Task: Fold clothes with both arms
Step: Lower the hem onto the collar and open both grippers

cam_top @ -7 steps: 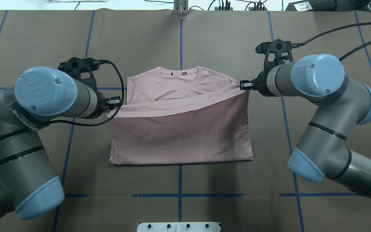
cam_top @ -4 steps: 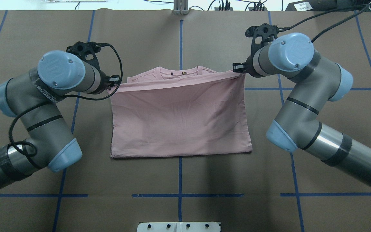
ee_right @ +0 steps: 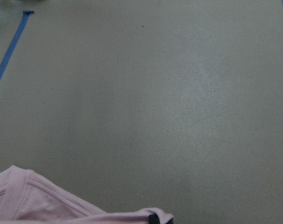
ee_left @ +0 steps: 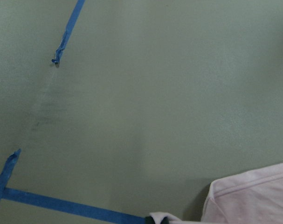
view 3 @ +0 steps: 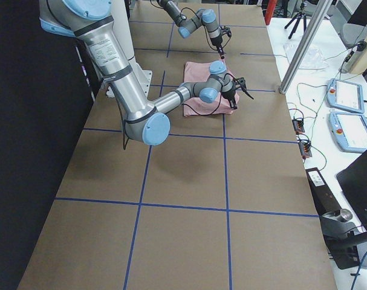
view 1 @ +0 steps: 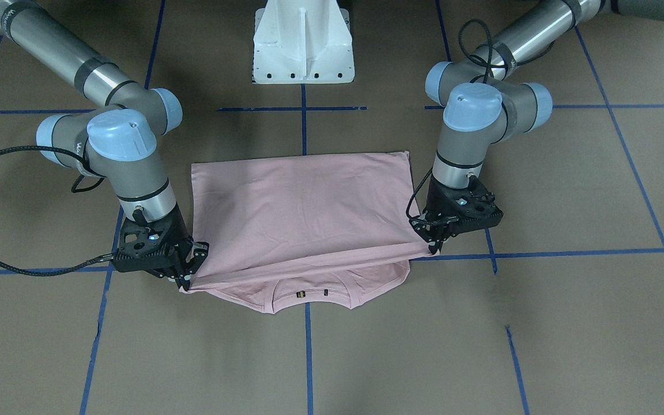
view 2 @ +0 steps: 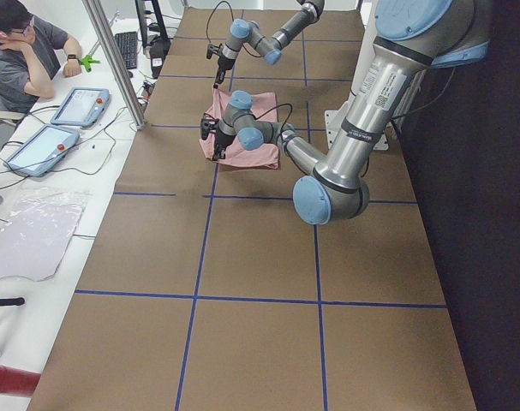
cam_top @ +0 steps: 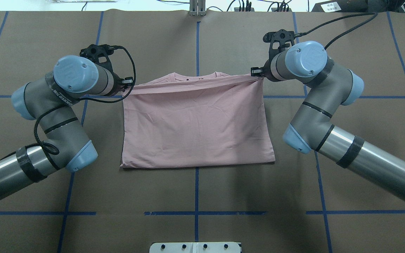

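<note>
Pale pink, the T-shirt lies doubled over on the middle of the brown paper-covered table, with its fold line on the side nearer the robot and its upper layer spread smooth and plain towards the far side. The free edge of that upper layer is stretched in a nearly straight line between the two grippers, a little above the layer beneath. The left gripper is pinched closed on one corner of the edge and the right gripper is clamped on the other corner. Beyond the held edge the ribbed collar and a strip of the shoulders show on the table. Both arms reach in from the sides with their wrists turned down at the cloth. Blue tape lines cross the table in a grid, and the white pedestal stands at the robot's edge. A person sits at a side bench
</note>
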`<action>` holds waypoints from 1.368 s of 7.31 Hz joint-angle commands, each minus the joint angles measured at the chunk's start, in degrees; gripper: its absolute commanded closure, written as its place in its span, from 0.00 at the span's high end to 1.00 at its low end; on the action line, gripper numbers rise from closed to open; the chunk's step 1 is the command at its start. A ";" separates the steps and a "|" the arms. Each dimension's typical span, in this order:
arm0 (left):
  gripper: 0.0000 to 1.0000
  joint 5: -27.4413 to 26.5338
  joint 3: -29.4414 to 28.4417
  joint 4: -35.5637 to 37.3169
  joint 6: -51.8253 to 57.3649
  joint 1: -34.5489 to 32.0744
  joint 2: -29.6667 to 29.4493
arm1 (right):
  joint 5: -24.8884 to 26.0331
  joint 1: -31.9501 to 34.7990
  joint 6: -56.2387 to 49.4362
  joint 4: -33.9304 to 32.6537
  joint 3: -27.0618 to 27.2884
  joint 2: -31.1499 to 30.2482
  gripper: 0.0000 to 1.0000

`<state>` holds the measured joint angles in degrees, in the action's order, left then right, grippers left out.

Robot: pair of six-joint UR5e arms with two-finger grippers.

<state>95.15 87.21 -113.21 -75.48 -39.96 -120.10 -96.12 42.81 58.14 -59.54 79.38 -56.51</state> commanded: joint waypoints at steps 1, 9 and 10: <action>0.00 -0.66 -0.46 -0.17 0.07 0.05 -0.66 | 0.06 0.09 0.05 0.74 -0.98 1.05 0.00; 1.00 -0.05 4.44 0.88 -0.11 0.05 -1.80 | -10.04 0.26 10.98 1.80 6.37 -4.20 1.00; 1.00 -0.05 5.33 0.89 -0.63 0.05 -1.54 | -12.31 -0.70 16.17 -3.77 10.84 -6.83 1.00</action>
<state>95.05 90.97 -112.50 -75.61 -39.85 -121.83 -105.50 42.92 67.78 -58.69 85.30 -60.19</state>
